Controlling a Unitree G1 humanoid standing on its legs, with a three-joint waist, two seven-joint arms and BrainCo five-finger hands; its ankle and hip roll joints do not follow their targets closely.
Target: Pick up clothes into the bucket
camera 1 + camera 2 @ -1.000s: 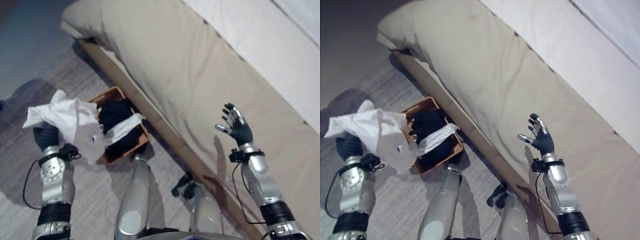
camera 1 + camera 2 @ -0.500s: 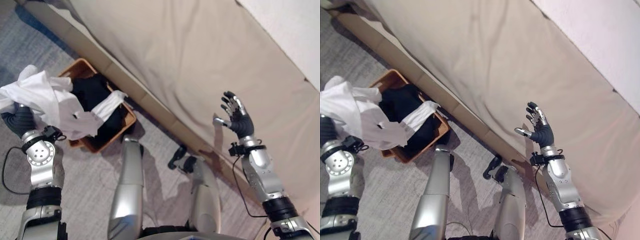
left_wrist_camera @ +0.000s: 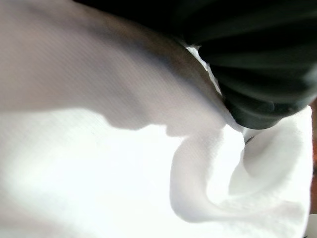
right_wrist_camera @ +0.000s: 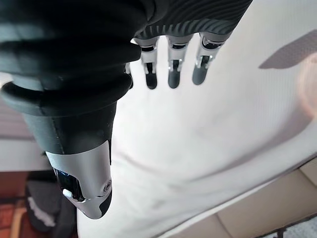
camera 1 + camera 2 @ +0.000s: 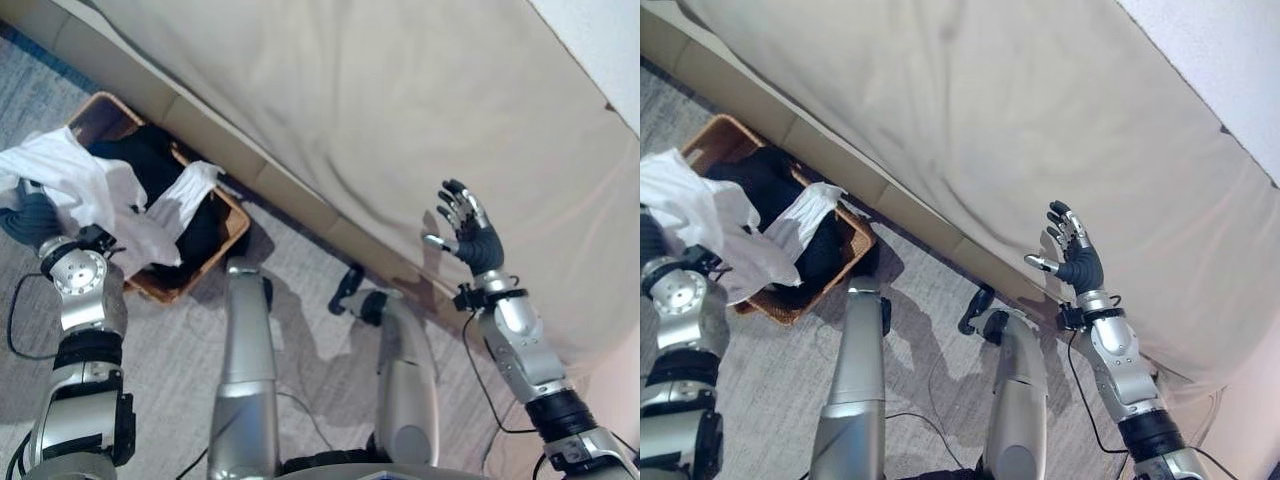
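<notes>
One white garment (image 5: 75,190) bunched over left robot hand (image 5: 28,215) whose grip is hidden, one basket (image 5: 222,240), right robot hand (image 5: 470,238) spread, empty.

Head stereo downward; wrist views close-up.

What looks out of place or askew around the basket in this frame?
A white cloth hangs over the wicker basket's rim at one end and lies across the dark clothes. The left robot hand holds another white garment over the basket.
</notes>
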